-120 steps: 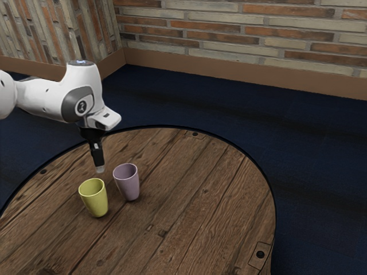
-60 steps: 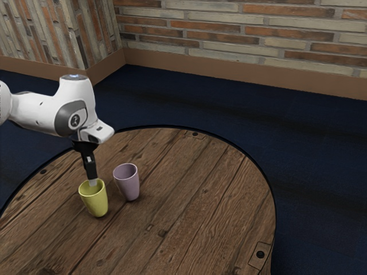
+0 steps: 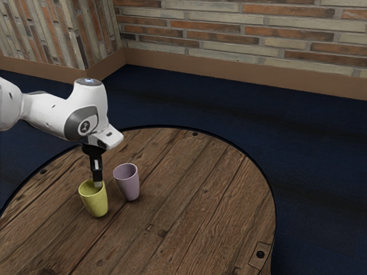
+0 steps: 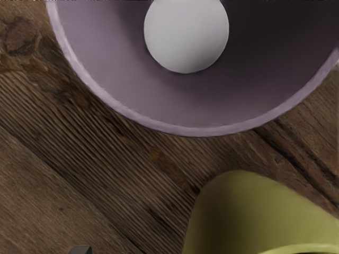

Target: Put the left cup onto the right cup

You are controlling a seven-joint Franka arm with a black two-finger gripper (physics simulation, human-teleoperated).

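In the exterior view the black gripper (image 3: 97, 179) stands at the rim of the yellow-green cup (image 3: 95, 200); I cannot tell if it is pinching the rim. This smooth, tapered cup stands upright just beside the lilac cup (image 3: 127, 182) on the round table (image 3: 195, 195) of rough planks. In the wrist view the lilac cup has a pale round bottom, and a strip of grainy wood separates the two cups.
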